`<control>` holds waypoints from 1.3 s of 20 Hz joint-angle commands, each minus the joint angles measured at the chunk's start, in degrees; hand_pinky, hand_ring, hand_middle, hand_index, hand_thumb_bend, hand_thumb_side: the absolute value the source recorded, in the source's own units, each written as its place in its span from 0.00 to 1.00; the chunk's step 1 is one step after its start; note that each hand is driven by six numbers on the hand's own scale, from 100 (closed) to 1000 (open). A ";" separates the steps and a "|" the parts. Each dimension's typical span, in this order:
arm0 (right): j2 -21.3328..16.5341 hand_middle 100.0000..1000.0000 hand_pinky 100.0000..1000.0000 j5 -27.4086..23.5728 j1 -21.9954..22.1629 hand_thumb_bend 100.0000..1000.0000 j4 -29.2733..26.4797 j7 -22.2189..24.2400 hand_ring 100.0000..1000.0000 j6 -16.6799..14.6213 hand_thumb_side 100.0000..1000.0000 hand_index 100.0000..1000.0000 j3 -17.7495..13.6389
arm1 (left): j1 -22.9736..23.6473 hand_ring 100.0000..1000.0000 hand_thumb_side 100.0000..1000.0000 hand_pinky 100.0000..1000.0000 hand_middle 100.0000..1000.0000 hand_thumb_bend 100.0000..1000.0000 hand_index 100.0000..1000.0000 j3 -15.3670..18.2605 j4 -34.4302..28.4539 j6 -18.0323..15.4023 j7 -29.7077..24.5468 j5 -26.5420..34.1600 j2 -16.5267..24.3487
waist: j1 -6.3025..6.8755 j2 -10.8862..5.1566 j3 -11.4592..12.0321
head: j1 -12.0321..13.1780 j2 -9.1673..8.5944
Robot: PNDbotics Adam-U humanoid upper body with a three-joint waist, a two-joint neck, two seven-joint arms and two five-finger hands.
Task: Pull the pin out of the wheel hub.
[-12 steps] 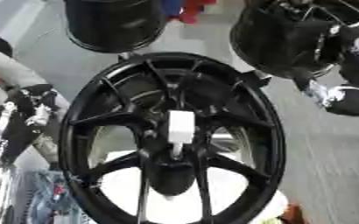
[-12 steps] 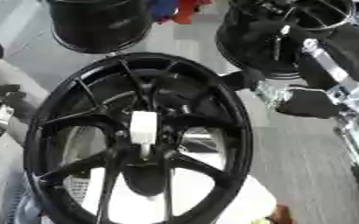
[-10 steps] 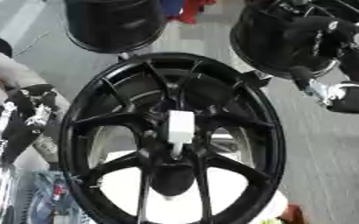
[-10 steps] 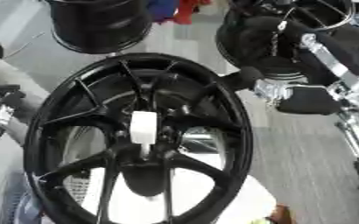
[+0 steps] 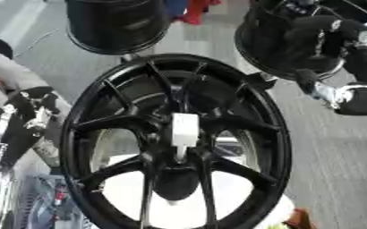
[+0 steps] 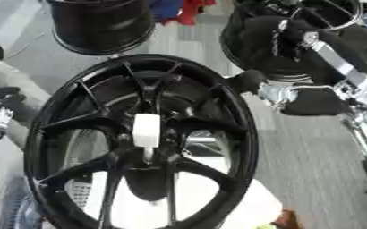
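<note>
One white blocky pin (image 5: 184, 130) sits in the centre of the black spoked alloy wheel hub (image 5: 241, 134). Right hand (image 6: 253, 81), beside the hub's upper right rim, grip unreadable, must next reach the pin; approach step.

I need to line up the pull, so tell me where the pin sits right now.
The white pin stands at the centre of the black wheel hub, in the middle of both eye views, where the spokes meet; neither hand touches it.

A glossy black wheel hub (image 5: 241, 134) with slim, paired spokes fills the middle of the view, its face turned toward the camera. A white pin (image 5: 184, 132), blocky at the top and narrowing to a short stem, sits in the hub's centre, just above the dark central bore.
</note>
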 commanded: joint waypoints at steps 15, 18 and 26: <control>-8.69 0.83 0.72 -2.22 -22.41 0.17 -1.07 26.37 0.80 5.82 0.23 0.92 16.47 | -0.43 0.53 0.56 0.51 0.61 0.15 0.75 -0.70 -0.67 -0.38 -0.89 0.22 1.47 | -0.30 -1.08 1.69 | -0.58 -0.31; -7.67 0.84 0.73 -1.44 -24.29 0.21 -1.07 28.57 0.82 7.02 0.23 0.92 17.87 | -0.44 0.53 0.56 0.51 0.61 0.15 0.75 -0.76 -0.66 -0.40 -0.98 0.22 1.53 | -0.34 -1.08 1.86 | -0.63 -0.31; -4.08 0.86 0.74 2.06 -27.82 0.21 -0.82 31.80 0.84 8.70 0.25 0.93 19.97 | -0.36 0.53 0.56 0.51 0.61 0.15 0.75 -0.87 -0.61 -0.43 -1.21 0.11 1.51 | -0.43 -1.12 2.03 | -0.86 -0.17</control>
